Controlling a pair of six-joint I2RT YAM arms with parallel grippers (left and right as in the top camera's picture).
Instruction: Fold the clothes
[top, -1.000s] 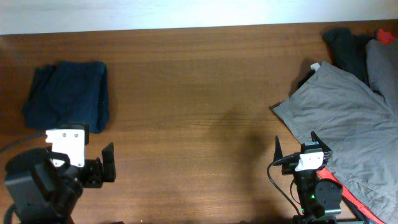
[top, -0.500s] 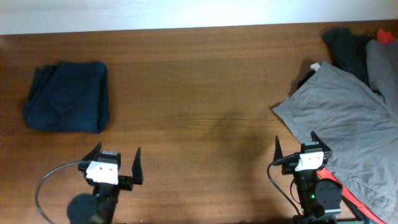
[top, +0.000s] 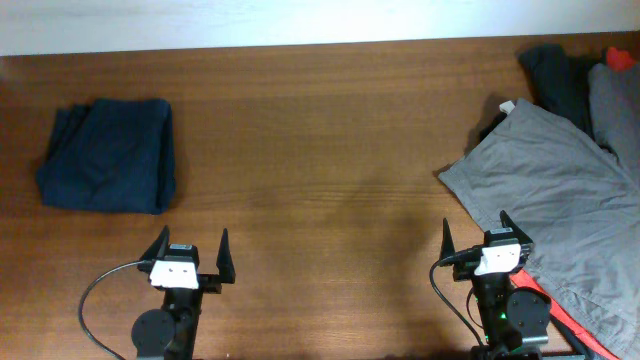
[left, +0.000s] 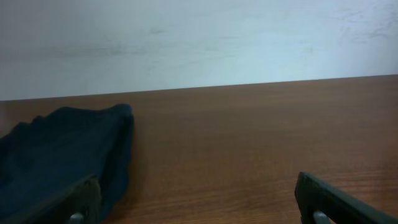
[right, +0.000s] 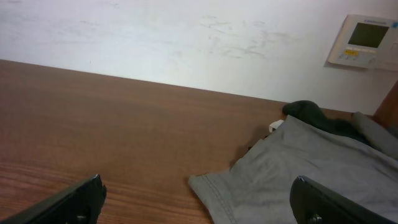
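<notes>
A folded dark blue garment (top: 108, 155) lies at the table's left; it also shows at the left of the left wrist view (left: 59, 155). A grey garment (top: 560, 200) lies spread at the right, on a pile with dark and red clothes (top: 560, 75); it shows in the right wrist view (right: 298, 168). My left gripper (top: 193, 250) is open and empty near the front edge, right of and nearer than the blue garment. My right gripper (top: 476, 238) is open and empty at the front right, its right finger over the grey garment's near edge.
The wooden table (top: 320, 150) stretches between the two garments. A white wall runs behind the table's far edge, with a thermostat panel (right: 364, 40) at the right. A red strap (top: 575, 325) lies under the grey garment by the right arm's base.
My left arm has swung from the far left front corner to a centred rest pose, gripper pointing toward the back. The right arm has not moved.
</notes>
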